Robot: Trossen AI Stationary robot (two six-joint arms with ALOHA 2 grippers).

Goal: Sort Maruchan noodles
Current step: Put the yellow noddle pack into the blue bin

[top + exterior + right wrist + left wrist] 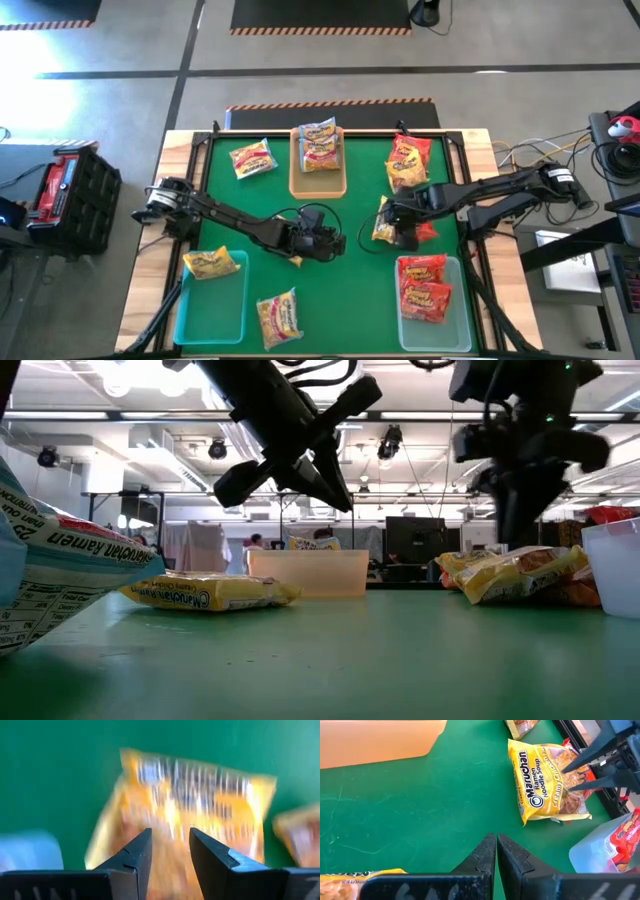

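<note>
**Ramen packets all over the green mat, right gripper over a yellow one**

The table is a flat green mat (330, 270) with a wooden border. The noodles are crinkly, shiny plastic packets, flat and roughly rectangular.

Count from the overhead shot, as best I can tell:
- Tan tray (318, 185), top centre of the frame, rigid with rounded corners: silvery-white packets (320, 145) stacked in it, looks like two.
- Teal tray (212, 312), lower left, translucent plastic: one yellow packet (212, 263) lying over its top edge.
- Clear tray (434, 322), lower right: red packets (425, 290), two or so.
- Loose on the mat: one whitish packet (251, 158) at upper left, one more (280, 318) at bottom centre, and a red and orange pile (408, 160) at upper right whose count I can't make out.
- One yellow creamy chicken packet (547, 782) right of centre, with a red one (427, 232) peeking out beside it.

Right gripper (400, 228) is right above that yellow packet, fingers parted with a gap between them, not pinching anything that I can see. Left gripper (496, 852) sits mid-table over bare mat, fingers pressed together with nothing in them.
</note>
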